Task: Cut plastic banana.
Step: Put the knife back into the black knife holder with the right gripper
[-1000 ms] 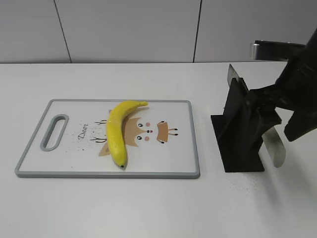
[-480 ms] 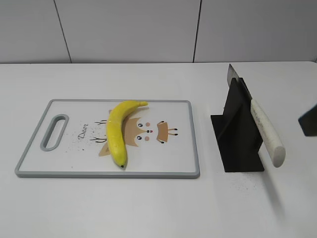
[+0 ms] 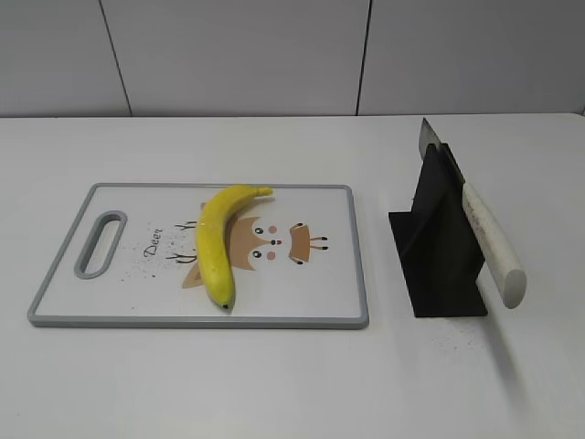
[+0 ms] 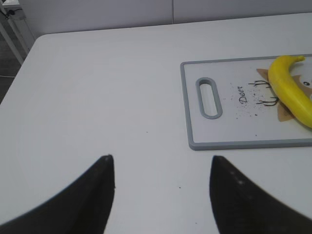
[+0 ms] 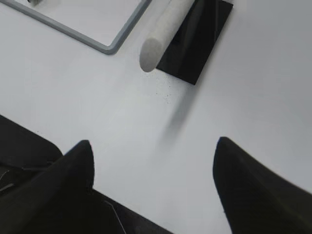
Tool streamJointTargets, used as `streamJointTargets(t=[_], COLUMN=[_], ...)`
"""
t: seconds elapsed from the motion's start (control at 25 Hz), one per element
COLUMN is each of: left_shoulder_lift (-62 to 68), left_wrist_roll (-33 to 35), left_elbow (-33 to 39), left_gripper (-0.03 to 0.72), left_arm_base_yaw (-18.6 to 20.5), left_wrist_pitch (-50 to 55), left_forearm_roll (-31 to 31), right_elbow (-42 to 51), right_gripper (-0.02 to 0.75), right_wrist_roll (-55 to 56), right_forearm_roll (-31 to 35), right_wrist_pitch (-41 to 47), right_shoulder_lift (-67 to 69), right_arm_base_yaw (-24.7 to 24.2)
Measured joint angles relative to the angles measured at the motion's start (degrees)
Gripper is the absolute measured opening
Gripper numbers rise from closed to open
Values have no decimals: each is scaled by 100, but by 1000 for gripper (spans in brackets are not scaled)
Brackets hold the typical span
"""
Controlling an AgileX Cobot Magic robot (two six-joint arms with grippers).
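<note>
The plastic banana [image 3: 218,240] is glossy yellow and lies whole on the white cutting board [image 3: 119,302], dark tip toward the front edge. It also shows at the right edge of the left wrist view [image 4: 291,87]. A knife with a white handle [image 3: 494,245] rests in a black stand [image 3: 439,247]; its handle end shows in the right wrist view [image 5: 163,34]. My left gripper [image 4: 162,158] is open and empty over bare table left of the board [image 4: 234,141]. My right gripper [image 5: 153,141] is open and empty over the table, short of the stand [image 5: 197,39]. Neither gripper shows in the exterior view.
The board has a grey rim, a handle slot [image 3: 99,243] at its left end and a cartoon deer print. The table's front edge and dark space below it lie at the lower left of the right wrist view [image 5: 24,146].
The right arm, which was at the knife stand a second ago, has drawn back out of the exterior view to the right. The knife stays in the stand. The banana has not moved.
</note>
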Motion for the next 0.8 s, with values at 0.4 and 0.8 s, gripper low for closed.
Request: streamJointTargets(t=[0.4, 0.8], left_shoulder_lift=[0, 0], left_wrist_roll=[0, -5], left_elbow=[0, 1], left_gripper=[589, 588], left_arm_base_yaw=[0, 0], left_wrist_pitch=[0, -13], left_forearm_roll=[0, -5], right_elbow=[352, 352], right_gripper=[592, 592], right_wrist_roll=[1, 1], right_forearm_roll=[-20, 54], right_wrist_pitch=[203, 234], right_shoulder_lift=[-1919, -2600], right_arm_base_yaw=[0, 0])
